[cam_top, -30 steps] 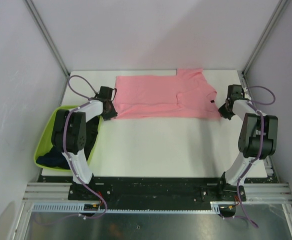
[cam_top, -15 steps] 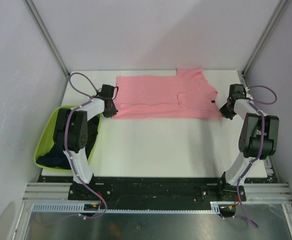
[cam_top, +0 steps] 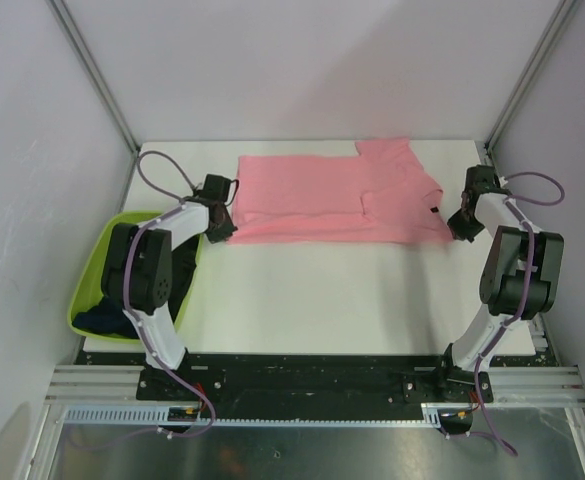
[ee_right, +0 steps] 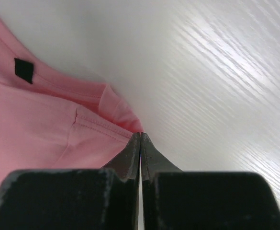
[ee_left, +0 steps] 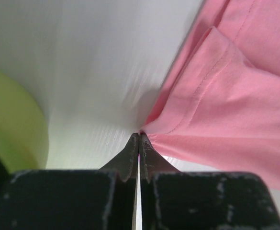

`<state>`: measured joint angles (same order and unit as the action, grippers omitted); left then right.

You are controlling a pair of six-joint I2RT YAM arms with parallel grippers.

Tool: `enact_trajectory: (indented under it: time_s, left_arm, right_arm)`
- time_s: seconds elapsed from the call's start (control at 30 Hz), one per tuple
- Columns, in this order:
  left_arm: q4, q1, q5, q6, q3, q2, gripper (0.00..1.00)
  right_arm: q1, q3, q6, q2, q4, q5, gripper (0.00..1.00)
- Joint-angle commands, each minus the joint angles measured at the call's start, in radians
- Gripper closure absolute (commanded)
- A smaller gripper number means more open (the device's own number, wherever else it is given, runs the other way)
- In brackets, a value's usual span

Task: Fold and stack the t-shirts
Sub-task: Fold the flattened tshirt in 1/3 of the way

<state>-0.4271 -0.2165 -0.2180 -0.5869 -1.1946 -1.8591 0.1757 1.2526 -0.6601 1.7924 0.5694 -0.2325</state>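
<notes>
Top external view: the pink t-shirt (cam_top: 312,195), at 12 o'clock on the table (cam_top: 302,290), has slid slightly toward 3 o'clock, with the left gripper (cam_top: 222,228) and right gripper (cam_top: 460,228) clamped on its near corners, probably tautening it for folding.

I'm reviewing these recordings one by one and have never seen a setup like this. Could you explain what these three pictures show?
The wide picture comes from a fixed camera above and behind two robot arms, the left arm and the right arm, bolted at the near edge of a white table. The two close-ups come from a camera on each wrist, looking along that arm's gripper. A pink t-shirt lies partly folded at the far side of the table. The left gripper is shut on its near left corner. The right gripper is shut on its near right corner, close to the dark collar label. A lime-green tub at the left holds dark cloth.
</notes>
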Motion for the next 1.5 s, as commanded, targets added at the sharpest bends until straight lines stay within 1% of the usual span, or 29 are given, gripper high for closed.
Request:
enact_trajectory:
  time_s: [0.0,0.27,0.5,0.67,0.7,0.73,0.77,0.8,0.83,0.87,0.9,0.93,1.0,1.1,1.3,1.37,1.47]
  left_arm:
    - [-0.048,-0.006,-0.034,-0.035,0.055,0.121,1.00]
    - [-0.063,-0.013,0.010,-0.065,0.223,0.268,1.00]
    - [-0.083,-0.040,0.041,-0.103,0.336,0.388,1.00]
    - [-0.086,-0.059,0.054,-0.119,0.388,0.427,1.00]
    - [-0.087,-0.061,0.059,-0.117,0.391,0.430,1.00]
    - [-0.088,-0.063,0.064,-0.114,0.396,0.435,0.97]
    - [-0.087,-0.063,0.070,-0.110,0.397,0.443,0.88]
    - [-0.088,-0.064,0.076,-0.104,0.397,0.453,0.75]
    - [-0.088,-0.065,0.083,-0.094,0.392,0.466,0.66]
    - [-0.088,-0.065,0.089,-0.082,0.384,0.484,0.57]
    - [-0.089,-0.066,0.096,-0.067,0.372,0.501,0.50]
    - [-0.089,-0.066,0.103,-0.051,0.354,0.516,0.46]
    - [-0.094,-0.066,0.114,-0.020,0.308,0.532,0.43]
    - [-0.097,-0.067,0.134,0.019,0.223,0.504,0.47]
    - [-0.101,-0.087,0.143,0.087,0.072,0.323,0.64]
    - [-0.105,-0.094,0.139,0.098,0.044,0.266,0.66]
    - [-0.122,-0.105,0.116,0.100,0.013,0.191,0.66]
  right_arm:
    - [0.027,0.041,-0.045,-0.043,0.167,-0.082,1.00]
    - [0.045,0.003,-0.100,-0.121,0.345,-0.127,1.00]
    - [0.088,-0.093,-0.125,-0.234,0.405,-0.107,1.00]
    - [0.126,-0.149,-0.122,-0.281,0.415,-0.055,0.99]
    - [0.130,-0.154,-0.120,-0.283,0.416,-0.048,0.94]
    - [0.133,-0.156,-0.117,-0.286,0.416,-0.043,0.85]
    - [0.134,-0.156,-0.112,-0.289,0.416,-0.038,0.74]
    - [0.135,-0.158,-0.108,-0.294,0.413,-0.034,0.62]
    - [0.135,-0.157,-0.102,-0.300,0.409,-0.031,0.51]
    - [0.136,-0.157,-0.095,-0.311,0.401,-0.025,0.43]
    - [0.135,-0.156,-0.084,-0.321,0.394,-0.020,0.38]
    - [0.131,-0.156,-0.071,-0.333,0.377,-0.012,0.35]
    - [0.110,-0.149,-0.046,-0.362,0.347,-0.006,0.32]
    - [0.046,-0.131,-0.019,-0.400,0.299,-0.019,0.30]
    - [-0.107,-0.126,-0.005,-0.419,0.208,0.003,0.30]
    - [-0.141,-0.126,-0.009,-0.410,0.185,0.016,0.30]
    - [-0.183,-0.126,-0.016,-0.390,0.168,0.027,0.30]
